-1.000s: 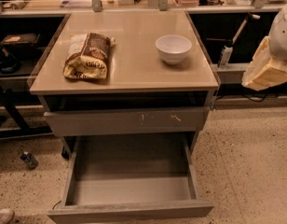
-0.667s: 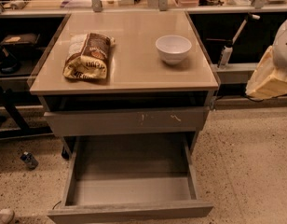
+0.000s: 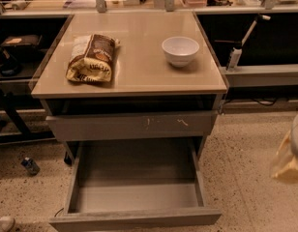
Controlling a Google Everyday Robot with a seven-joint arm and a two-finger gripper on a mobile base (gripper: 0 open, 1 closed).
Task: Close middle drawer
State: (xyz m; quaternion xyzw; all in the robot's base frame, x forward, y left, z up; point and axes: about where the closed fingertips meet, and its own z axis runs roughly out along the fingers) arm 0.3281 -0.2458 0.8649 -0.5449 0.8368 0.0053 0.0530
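Observation:
The middle drawer is pulled far out of the grey cabinet, towards the bottom of the view. Its grey box interior is bare, and its plain front runs along the bottom edge. My gripper shows only as a pale white and beige shape at the right edge. It hangs over the floor, to the right of the open drawer and well apart from it.
Above the open drawer sits a grey drawer front with pale scratch marks, slightly out. On the cabinet top lie a brown snack bag and a white bowl. A small bottle lies on the floor at left.
My arm has dropped from beside the cabinet top at the upper right to a lower spot beside the open drawer. The drawers, bag and bowl have not moved.

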